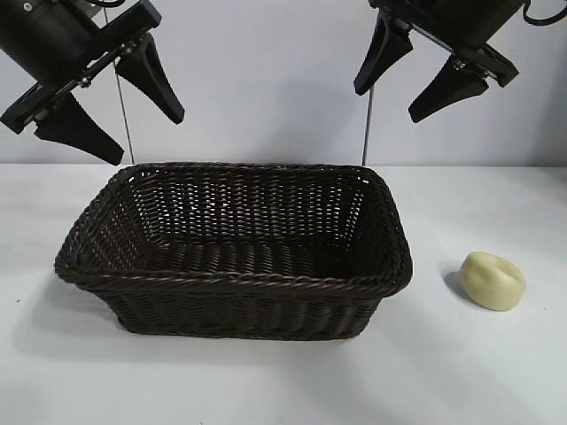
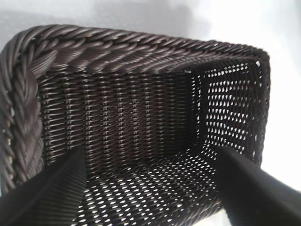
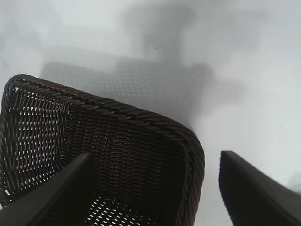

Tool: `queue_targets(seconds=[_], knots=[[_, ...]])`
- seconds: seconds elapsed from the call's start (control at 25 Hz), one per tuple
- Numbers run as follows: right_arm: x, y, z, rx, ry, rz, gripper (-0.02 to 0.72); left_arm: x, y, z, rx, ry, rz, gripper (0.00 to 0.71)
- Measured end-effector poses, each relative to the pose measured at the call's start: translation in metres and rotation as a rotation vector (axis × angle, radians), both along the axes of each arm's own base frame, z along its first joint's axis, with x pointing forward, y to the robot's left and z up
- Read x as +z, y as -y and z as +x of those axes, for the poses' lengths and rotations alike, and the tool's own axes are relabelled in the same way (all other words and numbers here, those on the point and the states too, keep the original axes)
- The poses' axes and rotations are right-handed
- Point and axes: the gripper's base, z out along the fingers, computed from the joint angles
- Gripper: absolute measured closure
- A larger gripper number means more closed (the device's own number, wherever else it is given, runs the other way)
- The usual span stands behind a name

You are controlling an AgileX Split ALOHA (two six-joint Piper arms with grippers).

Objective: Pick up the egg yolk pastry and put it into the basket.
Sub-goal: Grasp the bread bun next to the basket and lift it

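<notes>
Our left gripper [image 1: 133, 111] hangs high at upper left of exterior view, fingers spread wide, nothing between them, tips pointing down and inward. Our right gripper [image 1: 403, 93] hangs high at upper right, fingers likewise apart and empty, angled down. Both wrists tilted steeply downward; we touch nothing with either arm.

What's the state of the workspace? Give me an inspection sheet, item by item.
Surface: white table, bare apart from the job's things.
Job's things: dark wicker basket at centre, nothing inside; egg yolk pastry on the table to its right, apart from it.
Clutter: nothing seen.
Grippers: left gripper and right gripper both open, holding nothing, raised above the basket's far corners.
Cables: thin line behind each arm.
Surroundings: plain pale wall.
</notes>
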Motion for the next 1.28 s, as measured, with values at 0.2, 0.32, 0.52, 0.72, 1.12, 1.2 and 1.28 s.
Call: queue_targets(seconds=[0.2, 0.32, 0.52, 0.72, 1.12, 1.2, 1.28], knots=[[-0.003, 0.019, 0.000, -0.035, -0.044, -0.041, 0.174, 0.000, 0.000, 0.000, 0.000, 0.000, 0.000, 0.161], [-0.004, 0.039, 0.000, -0.072, -0.068, -0.050, 0.174, 0.000, 0.000, 0.000, -0.002, -0.001, 0.000, 0.161], [-0.007, 0.071, -0.004, -0.106, -0.133, -0.109, 0.174, 0.000, 0.000, 0.000, -0.004, -0.001, 0.000, 0.161], [-0.012, 0.084, -0.009, -0.114, -0.193, -0.214, 0.174, 0.000, 0.000, 0.000, -0.004, -0.001, 0.000, 0.161], [-0.039, 0.085, -0.004, -0.128, -0.296, -0.217, 0.174, 0.000, 0.000, 0.000, -0.005, -0.002, 0.000, 0.161], [-0.046, 0.085, -0.004, -0.124, -0.317, -0.214, 0.174, 0.000, 0.000, 0.000, -0.005, -0.002, 0.000, 0.161], [-0.054, 0.084, -0.004, -0.114, -0.339, -0.216, 0.174, 0.000, 0.000, 0.000, -0.005, -0.002, 0.000, 0.161]])
